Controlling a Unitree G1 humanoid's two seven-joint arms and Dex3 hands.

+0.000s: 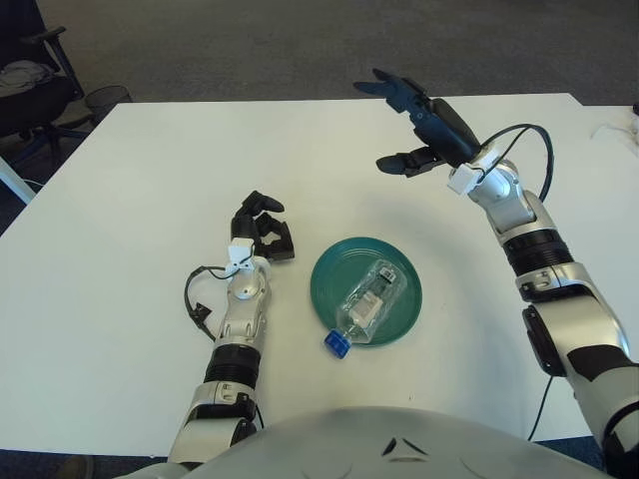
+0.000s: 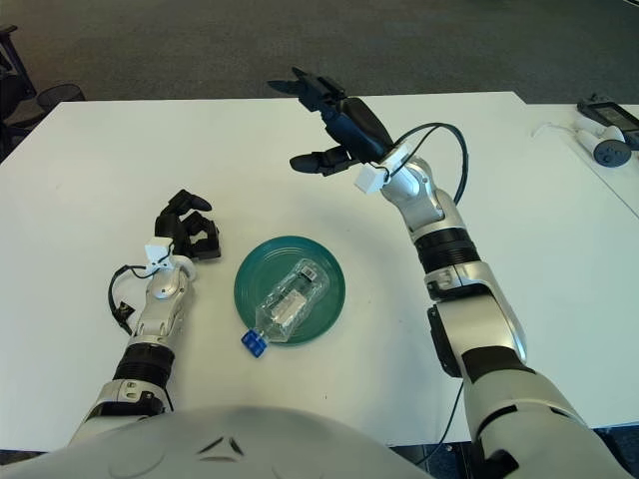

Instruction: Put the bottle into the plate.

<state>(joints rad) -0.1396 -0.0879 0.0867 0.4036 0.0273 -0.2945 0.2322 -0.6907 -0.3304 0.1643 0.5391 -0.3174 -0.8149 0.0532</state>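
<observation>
The left hand [image 1: 264,228] is sitting on the white table [image 1: 120,200] with its fingers curled in and holding nothing, idle, just to the left of the plate [image 1: 404,309]. Just to that hand's right, the green plate is carrying the clear bottle [image 1: 371,297], which is lying on its side across the dish, body resting inside while the blue cap [image 1: 332,342] is poking out over the near-left rim and hanging toward the table. Further right and well beyond the plate, the right hand [image 1: 419,125] is hovering high above the far part of the table, fingers spread wide and gripping nothing, well apart from the bottle. Judging from how things lie, the placing looks essentially done, and the step in hand is clearing the arm away. Doing that well means lifting the right hand clear without sweeping low over the plate, since a round bottle on its side is rolling easily and the overhanging cap end could tip it off the rim if nudged. If a tidier result is wanted, the neck needs pushing inward from the cap side.
</observation>
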